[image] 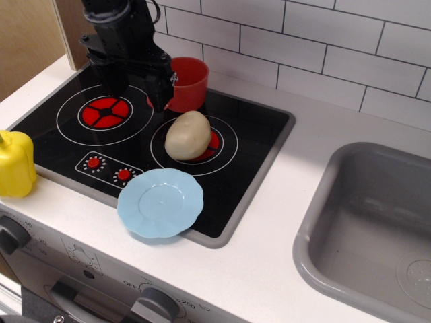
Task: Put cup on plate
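Observation.image shows your end effector (156,94) against the cup (187,83), upper left; whether it's clamped, you cannot tell. Carrying toward the plate (160,202), you could clip the potato (188,134).

I was working over a toy play kitchen: a black stovetop (249,145) with 2 painted red burners, a grey sink (377,222), white tiled wall (323,40), oven knobs (10,235) below.

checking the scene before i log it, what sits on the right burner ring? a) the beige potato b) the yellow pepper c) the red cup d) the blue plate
a, the beige potato lies on the right burner ring, with the red cup behind it and the blue plate in front at the stove's edge.
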